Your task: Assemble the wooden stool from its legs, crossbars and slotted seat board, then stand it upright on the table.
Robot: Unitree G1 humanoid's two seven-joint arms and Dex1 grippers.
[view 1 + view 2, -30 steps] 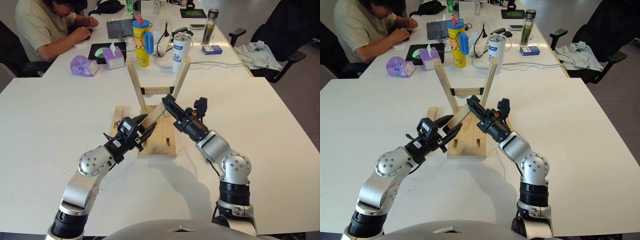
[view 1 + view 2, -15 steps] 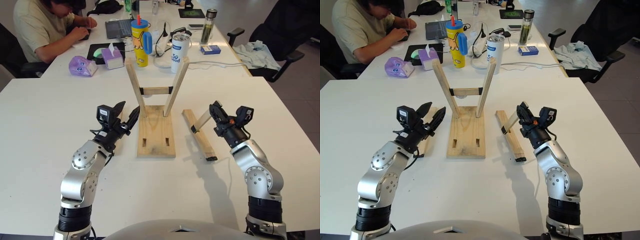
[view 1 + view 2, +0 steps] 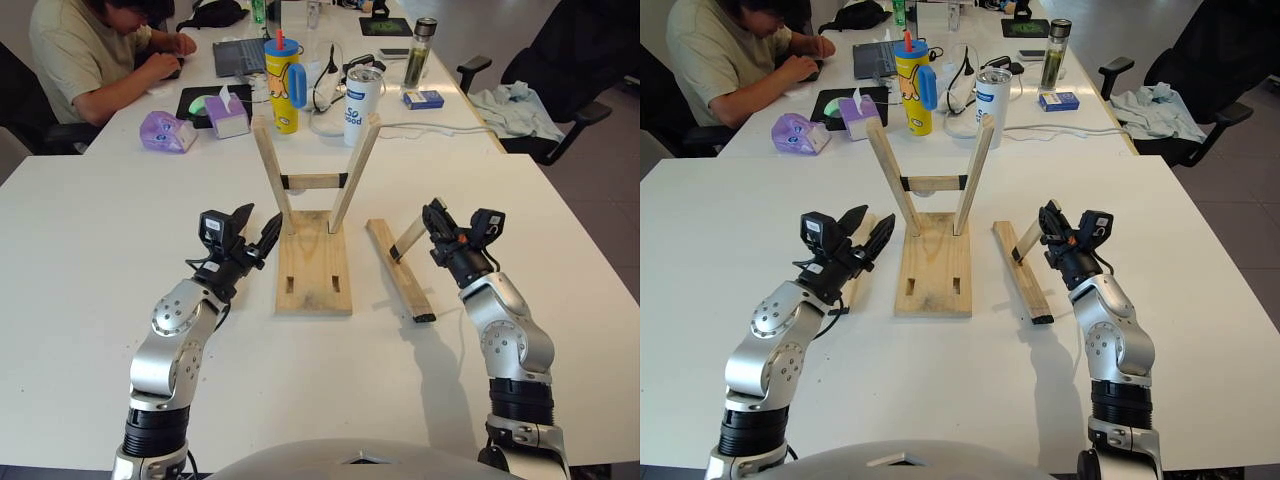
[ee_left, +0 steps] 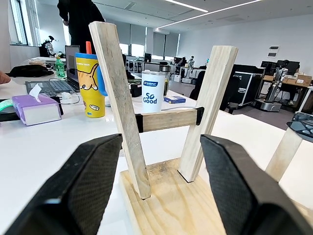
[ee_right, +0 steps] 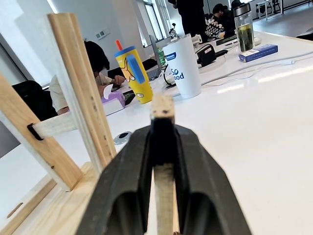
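Seat board (image 3: 313, 264): lies flat on the middle of the white bench (image 3: 90, 260), with two empty slots toward its near end. Two legs (image 3: 272, 175) stand in its far end, leaning apart toward the top. A crossbar (image 3: 313, 181) with dark ends joins them.

Loose leg (image 3: 400, 270): lies flat on the bench just right of the seat board, not touching it. A short bar (image 3: 408, 240) rises from it at a dark joint; how firmly it is fixed cannot be told.

Right end effector (image 3: 432, 222): fingers closed on the upper end of the short bar.

Left end effector (image 3: 250, 232): fingers spread wide, holding nothing, just left of the seat board and aimed at the standing legs. The left wrist view shows its dark pads (image 4: 83, 186) on either side of them.

Wooden strip (image 3: 868, 219): on the bench under the left end effector, mostly hidden.

Far end of the bench: yellow cup (image 3: 283, 85) with a cartoon figure and blue handle; white cup (image 3: 361, 105) with dark lettering; blue box (image 3: 423, 99), print too small to make out; tissue box (image 3: 228, 113).
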